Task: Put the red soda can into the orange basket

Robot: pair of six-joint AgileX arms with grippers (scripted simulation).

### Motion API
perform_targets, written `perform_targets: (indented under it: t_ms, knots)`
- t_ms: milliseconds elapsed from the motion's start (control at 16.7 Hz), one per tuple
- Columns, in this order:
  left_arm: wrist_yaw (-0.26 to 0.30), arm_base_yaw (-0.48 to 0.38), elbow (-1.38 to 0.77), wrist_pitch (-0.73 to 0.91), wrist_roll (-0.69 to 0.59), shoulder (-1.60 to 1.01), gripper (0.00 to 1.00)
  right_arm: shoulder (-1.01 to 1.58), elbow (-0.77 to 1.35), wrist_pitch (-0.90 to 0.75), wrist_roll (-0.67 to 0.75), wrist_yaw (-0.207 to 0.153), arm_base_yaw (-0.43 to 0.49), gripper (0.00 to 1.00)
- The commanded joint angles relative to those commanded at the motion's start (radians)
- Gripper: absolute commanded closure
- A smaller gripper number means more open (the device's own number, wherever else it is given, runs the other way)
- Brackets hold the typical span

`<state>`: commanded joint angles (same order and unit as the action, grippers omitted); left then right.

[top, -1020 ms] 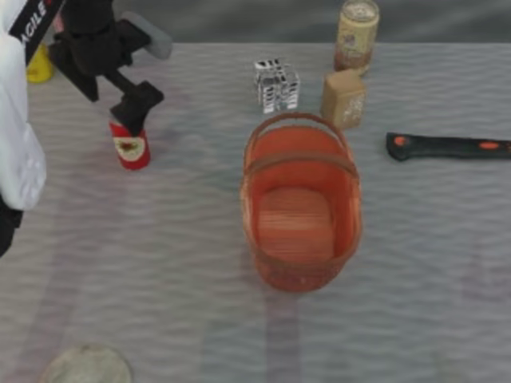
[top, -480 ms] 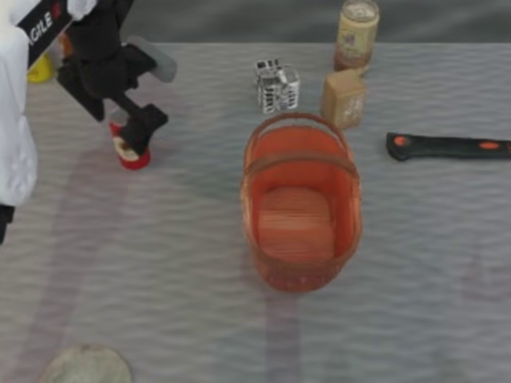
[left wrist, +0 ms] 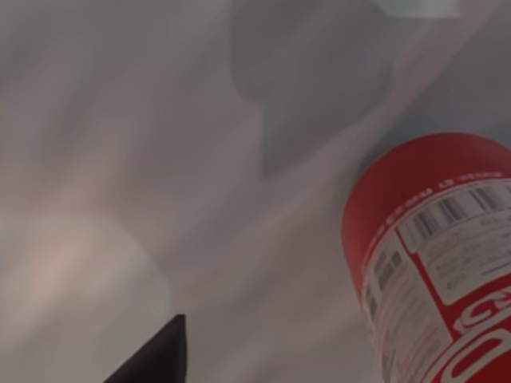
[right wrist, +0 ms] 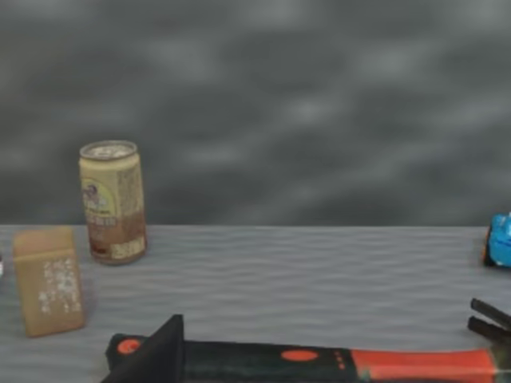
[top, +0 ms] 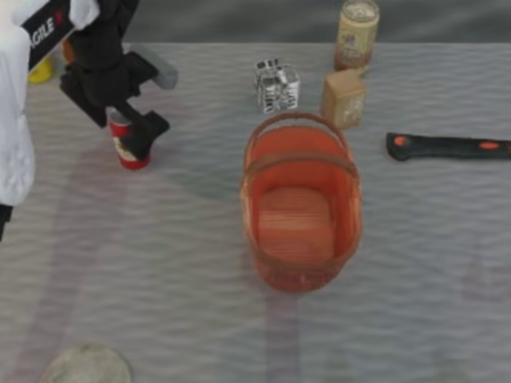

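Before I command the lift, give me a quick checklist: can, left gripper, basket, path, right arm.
1. Left gripper at the can: ok, its fingers sit over the can's upper part in the top view.
2. Grip closed on the can: cannot tell; the left wrist view shows the can beside one fingertip, contact not visible.
3. Can upright on the table: ok, standing at the table's left.
4. Basket open and empty: ok, nothing lies inside; two handles arch over it.
5. Path from can to basket: ok, bare table between them; the checkered cube stands farther back.
6. Right arm clear: ok, absent from the top view; its wrist view faces the hammer.
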<state>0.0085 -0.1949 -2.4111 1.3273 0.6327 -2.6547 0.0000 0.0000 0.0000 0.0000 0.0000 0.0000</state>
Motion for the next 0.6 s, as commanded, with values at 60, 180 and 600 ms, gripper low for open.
perform_targets:
  t_ms: [60,180,600]
  knots:
    - [0.000,0.000,0.000,0.000,0.000,0.000,0.15,0.000,0.000,0.000,0.000,0.000,0.000,0.00]
    - [0.000,0.000,0.000,0.000,0.000,0.000,0.30,0.000,0.000,0.000,0.000,0.000,0.000,0.00]
    - [0.000,0.000,0.000,0.000,0.000,0.000,0.83,0.000,0.000,0.000,0.000,0.000,0.000,0.00]
